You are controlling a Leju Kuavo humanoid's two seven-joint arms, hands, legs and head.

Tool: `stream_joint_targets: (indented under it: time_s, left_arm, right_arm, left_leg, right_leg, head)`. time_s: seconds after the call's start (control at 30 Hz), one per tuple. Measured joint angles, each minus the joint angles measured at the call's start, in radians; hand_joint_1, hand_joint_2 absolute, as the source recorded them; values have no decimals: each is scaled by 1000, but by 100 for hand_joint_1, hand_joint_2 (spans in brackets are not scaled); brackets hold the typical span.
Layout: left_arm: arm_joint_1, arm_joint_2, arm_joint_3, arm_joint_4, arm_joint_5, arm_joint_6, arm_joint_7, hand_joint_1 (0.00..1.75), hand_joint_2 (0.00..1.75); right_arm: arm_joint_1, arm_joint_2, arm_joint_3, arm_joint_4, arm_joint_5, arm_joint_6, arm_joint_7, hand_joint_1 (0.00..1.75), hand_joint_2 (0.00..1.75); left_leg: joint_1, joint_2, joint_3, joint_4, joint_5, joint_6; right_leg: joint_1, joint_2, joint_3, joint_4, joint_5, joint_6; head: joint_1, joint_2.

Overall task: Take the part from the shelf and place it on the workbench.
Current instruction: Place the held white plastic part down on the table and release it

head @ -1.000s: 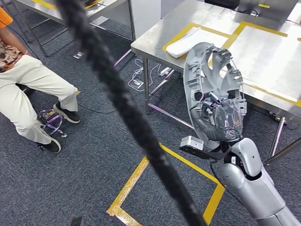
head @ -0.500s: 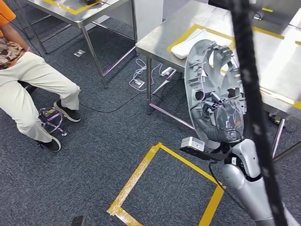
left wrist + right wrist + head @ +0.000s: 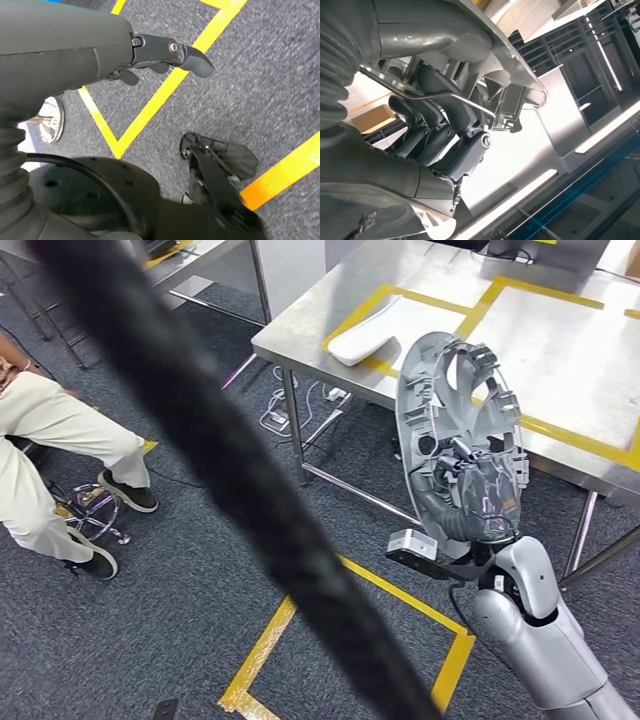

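Grey carpet floor (image 3: 189, 570) with yellow tape lines (image 3: 264, 650); steel desk (image 3: 302, 335) ahead, top marked with yellow tape rectangles. White flat tray-like piece (image 3: 364, 332) lies on desk near its front corner, nothing seen in it. Right hand (image 3: 483, 495) grips the part (image 3: 453, 410), a round grey wheel-cover-like disc, held upright on edge in the air in front of the desk edge, not touching the desk. Right wrist view: dark fingers (image 3: 444, 125) curled around ribs and wire ring of part (image 3: 501, 75). Left hand (image 3: 113, 45) hangs over floor, fingers (image 3: 188, 55) extended, holding nothing. Thick dark blurred cable (image 3: 226, 470) crosses the head view diagonally. Person's legs (image 3: 53, 440) in light trousers, dark shoes, seated at left. Cables and power strip (image 3: 283, 405) on floor under desk.
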Motion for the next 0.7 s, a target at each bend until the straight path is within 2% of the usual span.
stream_joint_targets:
  time_s: [0.03,0.07,0.1,0.13,0.17,0.2,0.23,0.27,0.33,0.4,0.43,0.5,0.53,0.57,0.6,0.67,0.7]
  left_arm:
    - [2,0,0,0,0,0,0,0,175]
    - [4,0,0,0,0,0,0,0,175]
    - [5,0,0,0,0,0,0,0,175]
    - [6,1,0,0,0,0,0,0,175]
    - [6,4,0,0,0,0,0,0,175]
    - [7,7,0,1,0,0,0,0,175]
    - [7,9,0,2,0,0,0,0,175]
    - [8,11,0,2,0,1,0,0,175]
    - [8,10,0,3,0,1,0,0,175]
    - [6,9,-1,3,-1,2,0,0,175]
    - [5,7,-2,3,-1,1,0,0,175]
    - [5,4,-2,3,-1,0,0,0,175]
    - [6,3,-3,3,-1,-1,0,0,175]
    - [8,2,-3,4,-2,-1,0,0,175]
    - [11,2,-4,4,-3,-2,0,0,175]
    - [13,2,-5,4,-6,-5,0,0,175]
    - [11,3,-6,4,-7,-6,0,0,175]
  right_arm:
    - [2,0,0,0,0,0,0,175,175]
    - [4,0,0,0,0,0,0,175,175]
    - [5,0,0,0,0,0,0,175,175]
    - [5,0,0,0,0,0,0,175,175]
    - [6,0,0,0,0,0,0,175,175]
    - [7,0,1,1,0,0,0,175,175]
    - [8,0,1,1,0,-1,0,175,175]
    - [9,0,1,1,1,-2,0,175,175]
    - [9,0,-1,0,0,-3,0,175,175]
    - [5,0,-3,-2,-1,-3,0,175,175]
    - [4,0,-3,-3,-2,-3,0,175,175]
    - [6,0,-1,-2,-2,-3,0,175,175]
    - [10,0,0,-1,-3,-3,1,175,175]
    - [13,0,-1,0,-5,-4,3,175,175]
    - [15,0,-2,0,-8,-6,6,175,175]
    - [19,0,-8,1,-15,-11,12,175,175]
    - [21,1,-11,0,-17,-14,12,175,175]
  left_leg:
    - [-5,-1,-32,36,4,6]
    - [-11,-2,-49,38,29,16]
    - [-19,-4,-48,2,73,30]
    - [-30,-8,-36,-60,127,47]
    - [-39,-13,-20,-118,168,67]
    - [-48,-18,-4,-168,196,83]
    - [-54,-21,8,-201,204,96]
    - [-57,-22,17,-217,198,103]
    - [-56,-18,42,-260,185,103]
    - [-48,-16,71,-299,180,97]
    - [-44,-16,81,-309,181,93]
    - [-42,-17,91,-313,173,87]
    - [-40,-17,97,-313,167,83]
    - [-38,-17,105,-312,160,79]
    - [-35,-17,114,-310,152,73]
    - [-28,-17,135,-306,133,60]
    - [-26,-17,143,-302,124,53]
  right_leg:
    - [4,4,8,0,-6,-3]
    - [8,9,17,0,-13,-5]
    - [11,13,26,-1,-20,-6]
    - [14,17,35,-2,-27,-7]
    - [17,20,42,-4,-32,-6]
    - [17,23,48,-7,-37,-4]
    - [15,24,51,-12,-40,1]
    - [14,25,54,-17,-39,7]
    - [13,22,57,-23,-35,18]
    - [15,15,40,5,-46,24]
    - [16,12,15,45,-64,24]
    - [16,10,-57,159,-106,27]
    - [15,9,-92,204,-115,30]
    - [14,8,-113,218,-105,35]
    - [11,6,-117,195,-73,42]
    - [4,-3,-84,77,20,60]
    - [4,-8,-65,20,42,63]
  head:
    - [-1,0]
    - [-1,0]
    - [-1,0]
    - [-1,0]
    - [-1,0]
    - [-1,0]
    - [-3,0]
    - [-4,0]
    - [-9,0]
    - [-5,0]
    - [-4,0]
    - [-2,0]
    - [-2,0]
    - [-2,0]
    - [-2,0]
    - [-1,0]
    - [2,0]
